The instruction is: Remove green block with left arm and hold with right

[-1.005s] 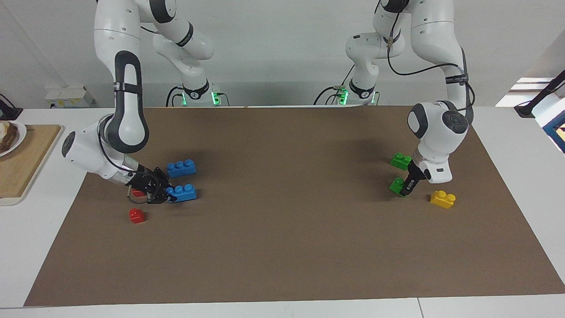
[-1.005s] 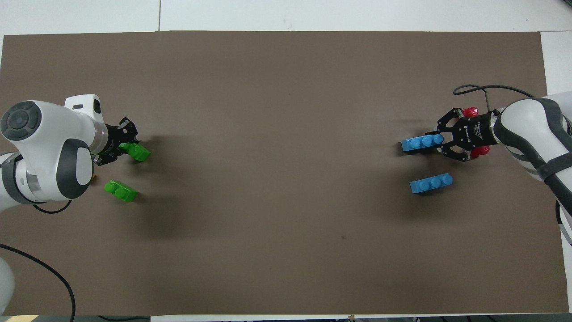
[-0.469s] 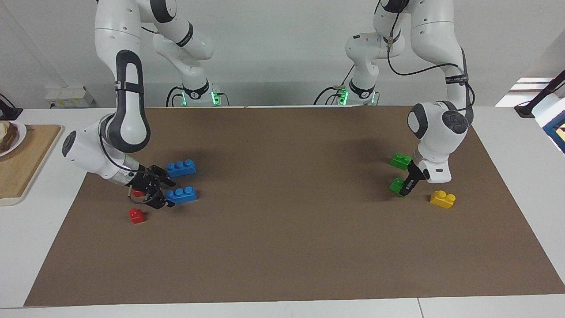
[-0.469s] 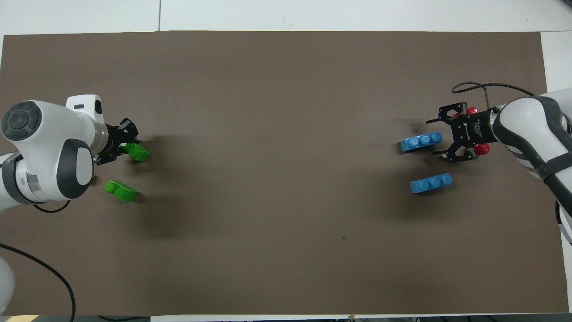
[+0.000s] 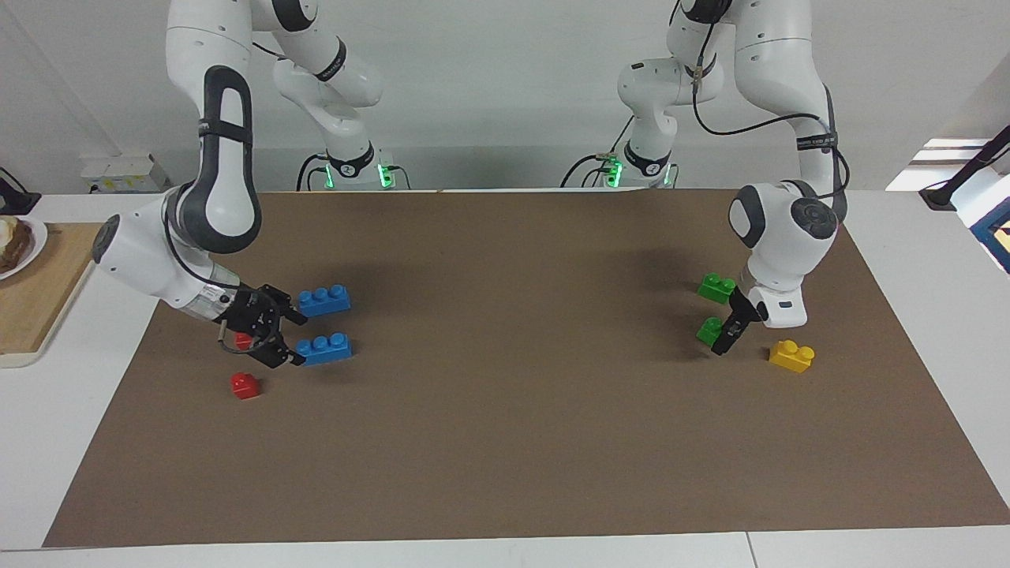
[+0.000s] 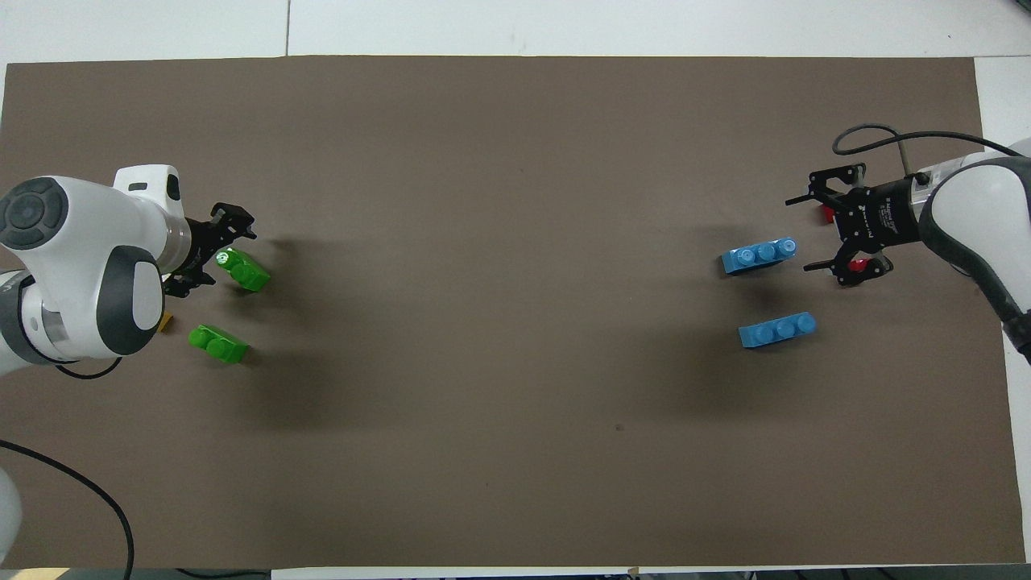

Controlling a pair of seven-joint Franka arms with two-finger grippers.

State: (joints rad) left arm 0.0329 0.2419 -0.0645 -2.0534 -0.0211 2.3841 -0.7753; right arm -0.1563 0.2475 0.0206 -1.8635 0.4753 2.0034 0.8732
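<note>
A green block (image 5: 708, 330) lies on the brown mat (image 5: 505, 442) at the left arm's end; it also shows in the overhead view (image 6: 244, 271). My left gripper (image 5: 724, 335) is low at that block's end, open, its fingers (image 6: 233, 217) apart beside it. A second green block (image 5: 716, 287) (image 6: 217, 343) lies nearer to the robots. My right gripper (image 5: 300, 340) (image 6: 803, 234) is open and empty just off the end of a blue three-stud brick (image 5: 325, 348) (image 6: 759, 255) that rests on the mat.
A second blue brick (image 5: 323, 300) (image 6: 777, 330) lies nearer to the robots. Two red blocks (image 5: 245, 385) (image 6: 827, 212) lie by the right gripper. A yellow brick (image 5: 791, 355) lies beside the left gripper. A wooden board (image 5: 39, 292) sits off the mat at the right arm's end.
My right gripper has opened, let go of the blue brick and drawn back toward its end of the table. My left gripper has eased open at the green block.
</note>
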